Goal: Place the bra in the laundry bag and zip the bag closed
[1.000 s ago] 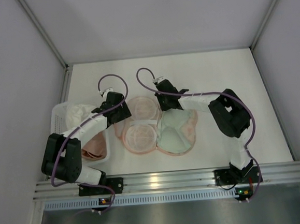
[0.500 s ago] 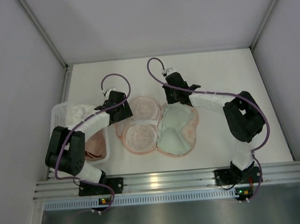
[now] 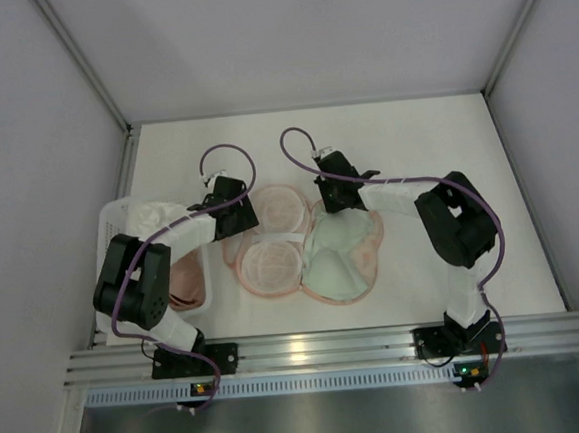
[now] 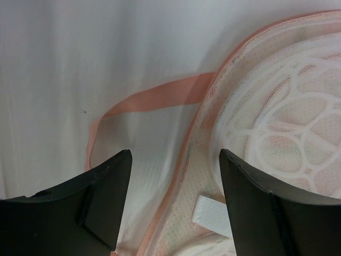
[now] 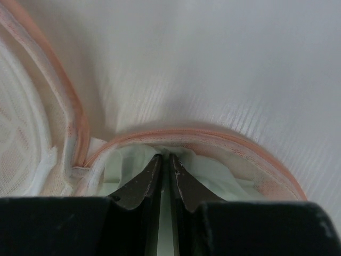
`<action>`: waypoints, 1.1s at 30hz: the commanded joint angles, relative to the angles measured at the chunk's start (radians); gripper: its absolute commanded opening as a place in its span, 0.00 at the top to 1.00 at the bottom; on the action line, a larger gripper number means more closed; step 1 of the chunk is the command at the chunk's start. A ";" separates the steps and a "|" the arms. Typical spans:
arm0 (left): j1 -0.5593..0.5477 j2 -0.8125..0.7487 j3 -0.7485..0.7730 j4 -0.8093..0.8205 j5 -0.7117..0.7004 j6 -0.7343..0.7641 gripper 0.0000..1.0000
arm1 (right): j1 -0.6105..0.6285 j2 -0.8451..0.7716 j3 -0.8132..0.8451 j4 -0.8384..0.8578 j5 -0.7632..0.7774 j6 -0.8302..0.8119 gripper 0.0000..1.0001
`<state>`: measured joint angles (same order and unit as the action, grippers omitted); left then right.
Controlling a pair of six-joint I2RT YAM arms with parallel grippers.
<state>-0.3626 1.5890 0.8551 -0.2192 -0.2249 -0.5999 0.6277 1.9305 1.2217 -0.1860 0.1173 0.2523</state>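
The laundry bag (image 3: 345, 260) is lying open like a clamshell on the counter (image 3: 414, 146). The bra (image 3: 271, 262) is sitting in its right half with both cups inside the rim, and the left half is lying bare beside it.

Your right claw (image 5: 165, 178) is squeezing down to a sliver on the far edge of the bra, its tips biting just inside the pink zip edge (image 5: 213, 136). The bite is looking thin. Your left claw (image 4: 173, 205) is hanging wide open over the bag's left edge, gripping nothing, with the loop strap (image 4: 154, 95) lying between its fingers.

That thin bite is the main risk here, in my judgement. If you are moving the bra with it, the fabric is likely slipping out midway and the bra flopping back. Nothing is pinning the left half, so a fast swing is risking dragging the whole bag and shaking the bra loose. You are also risking a jammed zip wherever the bra's band (image 3: 276, 240) or a cup rim is poking over the edge. And if you are closing the left claw where it hangs, it is probably catching the strap rather than the rim.
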 commanded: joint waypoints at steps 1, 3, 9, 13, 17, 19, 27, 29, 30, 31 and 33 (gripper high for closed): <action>0.004 0.028 0.035 0.046 -0.008 -0.006 0.28 | -0.005 -0.027 -0.007 -0.015 0.038 -0.021 0.89; 0.004 0.031 0.033 0.049 -0.011 -0.008 0.29 | -0.003 -0.036 -0.017 -0.018 0.039 -0.019 0.88; 0.004 0.019 0.024 0.090 0.041 0.020 0.30 | -0.005 -0.082 -0.002 -0.015 -0.011 -0.021 0.88; 0.004 -0.032 0.025 0.093 0.042 0.051 0.30 | -0.005 -0.145 0.038 -0.006 -0.076 -0.008 0.84; 0.002 -0.098 0.038 0.064 0.036 0.089 0.28 | -0.006 -0.197 0.117 -0.058 -0.077 0.016 0.81; 0.002 -0.110 0.054 0.028 0.048 0.113 0.28 | -0.006 -0.231 0.122 -0.066 -0.087 0.016 0.80; 0.017 -0.130 0.053 -0.051 0.199 0.215 0.29 | -0.028 -0.413 -0.042 -0.112 -0.067 0.036 0.79; 0.057 -0.172 0.015 -0.036 0.220 0.206 0.29 | -0.040 -0.453 -0.112 -0.116 -0.062 0.048 0.77; 0.077 -0.179 0.003 -0.035 0.269 0.201 0.29 | -0.049 -0.487 -0.131 -0.121 -0.061 0.050 0.77; 0.099 -0.185 -0.013 -0.032 0.301 0.198 0.29 | -0.054 -0.502 -0.149 -0.127 -0.058 0.051 0.77; 0.135 -0.179 -0.019 -0.025 0.329 0.196 0.29 | -0.069 -0.536 -0.182 -0.148 -0.045 0.054 0.77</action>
<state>-0.2771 1.4460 0.8524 -0.2504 0.0204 -0.4152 0.5823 1.4559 1.0676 -0.2985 0.0505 0.2874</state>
